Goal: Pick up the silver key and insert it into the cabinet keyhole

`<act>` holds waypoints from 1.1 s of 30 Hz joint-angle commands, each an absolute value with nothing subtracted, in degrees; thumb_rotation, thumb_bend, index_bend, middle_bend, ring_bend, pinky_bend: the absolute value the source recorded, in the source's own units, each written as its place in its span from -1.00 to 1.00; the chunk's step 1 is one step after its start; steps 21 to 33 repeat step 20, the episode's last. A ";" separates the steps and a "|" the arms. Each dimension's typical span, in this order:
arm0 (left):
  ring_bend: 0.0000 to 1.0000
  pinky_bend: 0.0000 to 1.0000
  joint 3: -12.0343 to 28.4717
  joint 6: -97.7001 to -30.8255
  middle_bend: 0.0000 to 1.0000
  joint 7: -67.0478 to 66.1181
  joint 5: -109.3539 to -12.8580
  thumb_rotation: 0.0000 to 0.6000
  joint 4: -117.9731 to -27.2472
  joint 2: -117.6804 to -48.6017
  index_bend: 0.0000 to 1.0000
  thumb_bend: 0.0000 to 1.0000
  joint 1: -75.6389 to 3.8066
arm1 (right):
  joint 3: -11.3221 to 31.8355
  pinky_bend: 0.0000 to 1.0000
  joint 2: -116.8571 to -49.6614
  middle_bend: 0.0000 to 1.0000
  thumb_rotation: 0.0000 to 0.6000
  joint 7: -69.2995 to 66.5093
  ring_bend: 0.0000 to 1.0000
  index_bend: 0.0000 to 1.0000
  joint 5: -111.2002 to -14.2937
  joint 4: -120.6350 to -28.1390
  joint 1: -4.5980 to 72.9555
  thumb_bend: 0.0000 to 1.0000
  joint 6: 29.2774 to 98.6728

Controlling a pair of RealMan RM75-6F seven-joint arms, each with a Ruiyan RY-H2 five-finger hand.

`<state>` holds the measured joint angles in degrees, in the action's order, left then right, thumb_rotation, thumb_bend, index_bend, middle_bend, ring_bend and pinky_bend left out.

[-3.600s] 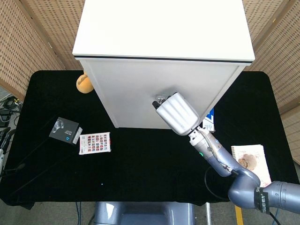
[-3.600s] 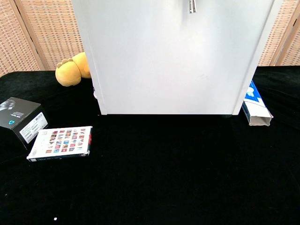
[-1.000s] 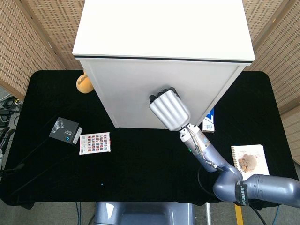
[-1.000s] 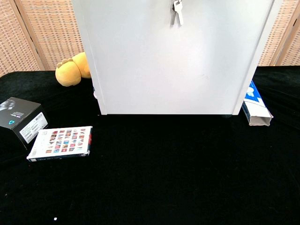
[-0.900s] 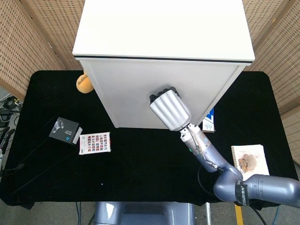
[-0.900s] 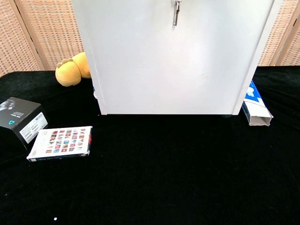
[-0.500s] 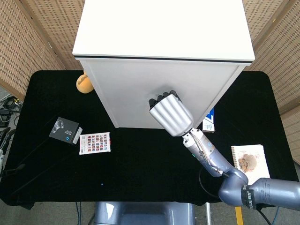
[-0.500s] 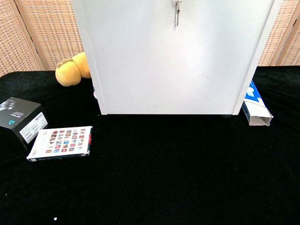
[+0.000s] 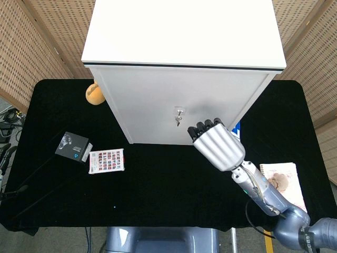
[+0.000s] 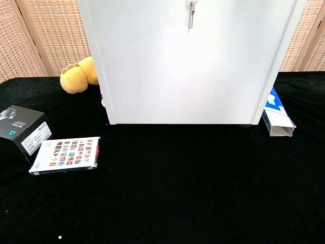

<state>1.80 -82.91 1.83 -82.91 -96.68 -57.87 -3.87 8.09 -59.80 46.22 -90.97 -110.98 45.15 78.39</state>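
Key hung on the cabinet hook, hand off it.
White cabinet [image 9: 184,95] upright at mid-table [image 9: 158,184], door front toward the robot; right hand [image 9: 217,143] at four o'clock from the hook, apart, fingers curled on nothing; silver key [image 9: 178,118] hanging from the hook, not inserted.

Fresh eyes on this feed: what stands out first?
The big white cabinet fills the middle of the table, with a silver key hanging from a hook on its front. Just right of the key, the right robot hand hangs in front of the door, clear of the key.
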 commanded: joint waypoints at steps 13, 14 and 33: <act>-1.00 -1.00 1.51 -87.19 -1.00 -0.29 -86.44 1.00 -95.04 -60.45 -1.00 -1.00 -2.72 | -3.63 -0.99 -62.68 -1.00 1.00 12.88 -1.00 -0.96 -85.96 -92.87 15.52 -1.00 95.55; -1.00 -1.00 1.51 -87.49 -1.00 -0.16 -86.74 1.00 -94.80 -60.61 -1.00 -1.00 -2.67 | -3.42 -1.00 -62.81 -1.00 1.00 11.33 -1.00 -0.99 -85.33 -93.11 14.89 -1.00 95.50; -1.00 -1.00 1.40 -88.70 -1.00 1.23 -87.86 1.00 -94.00 -60.80 -1.00 -1.00 -2.28 | -2.19 -1.00 -63.53 -1.00 1.00 7.36 -1.00 -1.00 -85.93 -92.68 12.64 -1.00 96.12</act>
